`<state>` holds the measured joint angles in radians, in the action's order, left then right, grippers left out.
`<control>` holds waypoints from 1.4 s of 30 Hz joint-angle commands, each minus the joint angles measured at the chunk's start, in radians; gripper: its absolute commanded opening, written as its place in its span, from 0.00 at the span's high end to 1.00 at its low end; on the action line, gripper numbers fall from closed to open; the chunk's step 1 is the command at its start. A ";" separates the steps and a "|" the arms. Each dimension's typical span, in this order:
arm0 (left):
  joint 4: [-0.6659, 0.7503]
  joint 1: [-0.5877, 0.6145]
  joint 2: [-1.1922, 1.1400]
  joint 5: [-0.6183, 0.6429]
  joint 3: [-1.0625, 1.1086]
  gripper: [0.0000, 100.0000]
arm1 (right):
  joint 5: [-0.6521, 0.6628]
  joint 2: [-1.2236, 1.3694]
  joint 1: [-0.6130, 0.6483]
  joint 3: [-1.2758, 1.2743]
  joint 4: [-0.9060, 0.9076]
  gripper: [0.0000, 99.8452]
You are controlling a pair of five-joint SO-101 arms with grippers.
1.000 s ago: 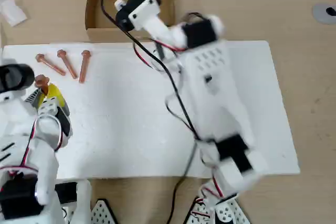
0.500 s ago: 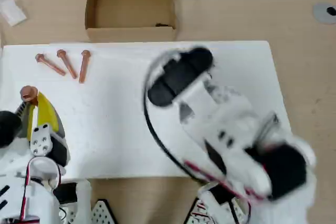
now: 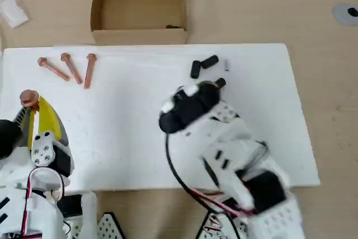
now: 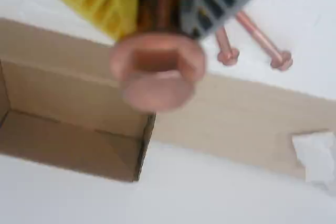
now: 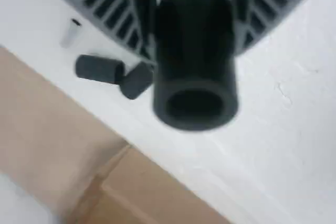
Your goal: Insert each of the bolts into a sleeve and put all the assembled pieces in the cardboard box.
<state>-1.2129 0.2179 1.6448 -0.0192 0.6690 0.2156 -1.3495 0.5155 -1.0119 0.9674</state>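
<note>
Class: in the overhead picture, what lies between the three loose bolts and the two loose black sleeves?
Nothing: in the high view the white board is bare between the bolts and the sleeves.

The table (image 3: pixel 324 20) is looked down on from above by the high view, with the cardboard box (image 3: pixel 140 9) at the far side. The left wrist view is set close behind the left claw (image 4: pixel 160 14) and its gripped bolt (image 4: pixel 157 66), faced toward the cardboard box. The right wrist view is set likewise behind the right claw (image 5: pixel 194 30) and gripped sleeve (image 5: pixel 194 87). Loose bolts (image 4: pixel 257 38) and loose sleeves (image 5: pixel 100 69) near the cardboard box are shared with the high view.
</note>
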 commanded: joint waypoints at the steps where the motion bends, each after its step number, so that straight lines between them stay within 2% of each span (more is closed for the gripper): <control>1: 0.055 -0.017 0.002 -0.009 -0.005 0.99 | 0.012 -0.015 0.041 -0.136 -0.192 0.99; 3: 0.058 -0.046 0.002 -0.009 0.002 0.99 | 0.049 -0.015 0.082 -0.180 -0.262 0.99; 9: 0.060 -0.250 0.002 -0.009 0.049 0.99 | 0.097 -0.013 0.147 -0.280 -0.571 0.99; 17: 0.150 -0.290 0.002 -0.006 0.072 0.99 | 0.084 0.038 0.147 -0.278 -0.618 0.99; 22: 0.166 -0.293 0.002 -0.008 0.074 0.99 | -0.117 0.062 0.162 -0.278 -0.629 0.99; 26: 0.166 -0.293 0.002 -0.009 0.071 0.99 | -0.315 0.061 0.231 -0.335 -0.786 0.99; 30: 0.166 -0.302 0.002 -0.009 0.071 0.99 | -0.278 0.062 0.298 -0.403 -0.876 0.99; 33: 0.167 -0.373 0.002 -0.009 0.066 0.99 | -0.270 0.062 0.335 -0.437 -0.921 0.99; 36: 0.190 -0.453 0.002 -0.008 0.060 0.99 | -0.269 0.062 0.344 -0.466 -0.941 0.99; 42: 0.221 -0.485 0.001 -0.008 0.051 0.99 | -0.269 0.062 0.343 -0.495 -0.937 0.99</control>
<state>-1.0211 -0.2470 1.6448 -0.0192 0.7457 -0.0591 -1.2896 0.8470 -1.5106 0.0560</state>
